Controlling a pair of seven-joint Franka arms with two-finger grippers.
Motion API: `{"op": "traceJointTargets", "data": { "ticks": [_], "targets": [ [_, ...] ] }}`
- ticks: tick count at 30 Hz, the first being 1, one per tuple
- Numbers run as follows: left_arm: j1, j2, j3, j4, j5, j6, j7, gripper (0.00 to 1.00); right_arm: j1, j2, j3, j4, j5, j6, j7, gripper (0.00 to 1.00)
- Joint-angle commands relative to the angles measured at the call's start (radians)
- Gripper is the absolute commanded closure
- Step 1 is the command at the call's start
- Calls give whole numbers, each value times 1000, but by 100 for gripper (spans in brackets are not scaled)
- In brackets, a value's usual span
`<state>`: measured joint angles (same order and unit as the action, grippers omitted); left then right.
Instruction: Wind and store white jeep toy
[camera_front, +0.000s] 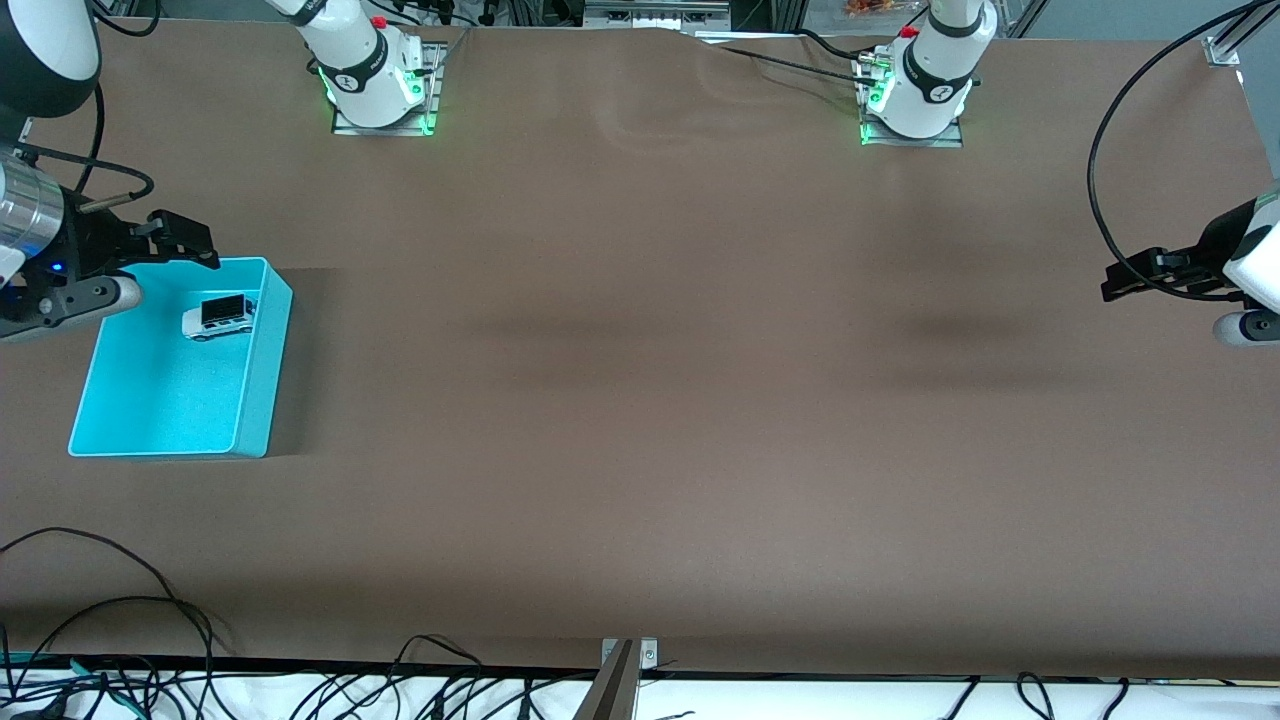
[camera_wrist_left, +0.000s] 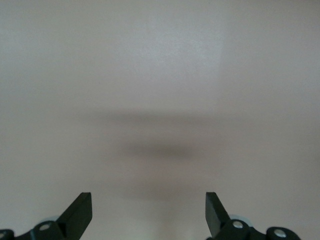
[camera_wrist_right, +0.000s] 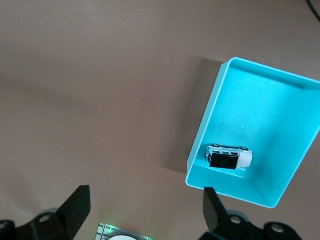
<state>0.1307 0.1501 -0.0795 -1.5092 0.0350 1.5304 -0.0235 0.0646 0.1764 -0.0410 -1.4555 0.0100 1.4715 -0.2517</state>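
Right gripper (camera_front: 165, 240): fingers spread wide, nothing held, hovering over bare table beside the bin (camera_front: 262, 400), on the side toward the table's middle, at the right arm's end of the table (camera_front: 640, 400). Left gripper (camera_front: 1150, 275): fingers likewise spread wide, nothing held, waiting over bare table at the left arm's end, well apart from the bin.

Toy jeep (camera_front: 218, 317): inside the bin, upright on its wheels, close to the wall nearest the right arm's base and just beside the wall facing the table's middle. Black roof up.

Judged state of task: jeep already stored; only a clean retreat appears to remain.

Procedure for the retreat:
- Raise the right gripper straight up before any sideways travel, to avoid catching the bin wall.
- Keep fingers spread; no closing near the rim.
- Avoid nudging the bin, since a wound toy may roll if jolted.
- Confirm the jeep sits flat on the bin floor, not leaning on a wall.

Count:
- Grippers: two.
- Bins: one, cyan, open-topped.
- Toy jeeps: one.
- Other loose items on the table surface: none seen.
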Motion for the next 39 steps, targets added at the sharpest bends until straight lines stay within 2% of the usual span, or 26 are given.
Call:
{"op": "traceJointTargets", "data": {
  "ticks": [1, 5, 9, 17, 22, 26, 28, 39],
  "targets": [
    [3, 13, -5, 32, 26, -7, 2, 0, -29, -35, 39, -25, -50, -2, 40, 0],
    [0, 13, -5, 32, 26, -7, 2, 0, -25, -38, 42, -17, -100, -2, 90, 0],
    [-3, 13, -5, 32, 26, -7, 2, 0, -25, -37, 39, -16, -97, 0, 202, 0],
    [-5, 11, -6, 33, 26, -6, 2, 0, -25, -29, 39, 3, -93, -8, 207, 0],
    [-5, 11, -6, 33, 26, -7, 2, 0, -25, -29, 39, 1, -59, -8, 213, 0],
    [-5, 11, -6, 33, 26, -6, 2, 0, -37, -26, 15, -2, 48, -7, 212, 0],
    [-5, 11, -6, 33, 26, -6, 2, 0, -37, -26, -8, -5, 70, -2, 206, 0],
    [-5, 11, -6, 33, 26, -6, 2, 0, -37, -25, -10, 0, 61, -5, 200, 0]
  ]
}}
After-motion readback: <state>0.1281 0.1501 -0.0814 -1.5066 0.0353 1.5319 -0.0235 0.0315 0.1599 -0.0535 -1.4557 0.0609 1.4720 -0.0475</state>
